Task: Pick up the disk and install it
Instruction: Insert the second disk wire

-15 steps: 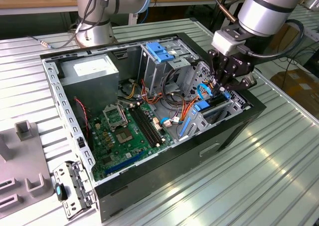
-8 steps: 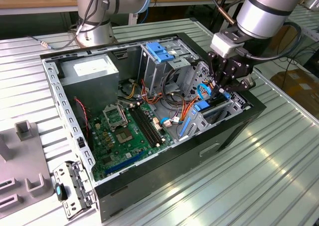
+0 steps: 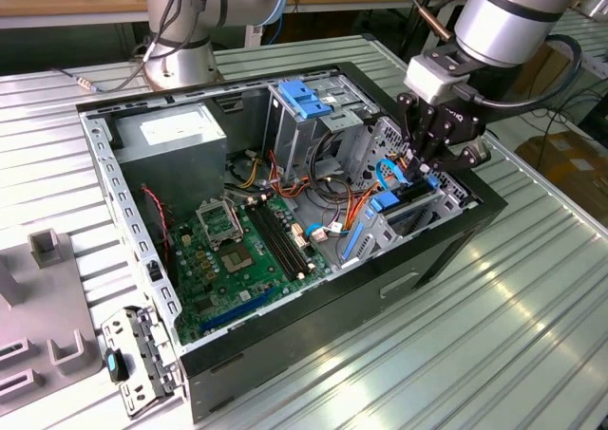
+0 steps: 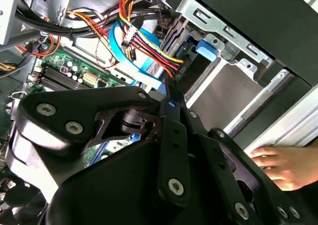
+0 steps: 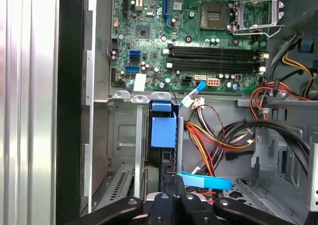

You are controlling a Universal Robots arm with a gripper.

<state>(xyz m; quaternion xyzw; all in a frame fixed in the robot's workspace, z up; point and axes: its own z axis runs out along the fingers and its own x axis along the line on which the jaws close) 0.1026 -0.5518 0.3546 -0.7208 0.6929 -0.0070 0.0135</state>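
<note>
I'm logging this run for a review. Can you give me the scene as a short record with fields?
setting: open computer case lying on a ribbed metal table
gripper: lowered over the drive bay at the case corner on the exterior view's right
disk: standing edge-up in that bay, blue rail on top
motherboard: exposed, processor socket bare
cables: red, orange and yellow bundle beside the bay
hand: a person's, resting near the case edge

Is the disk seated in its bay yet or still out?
Partly in. In the first wrist view the disk stands on edge inside the drive bay, its blue tab on top, with the tool right at it. Fully seated: cannot tell.
</note>
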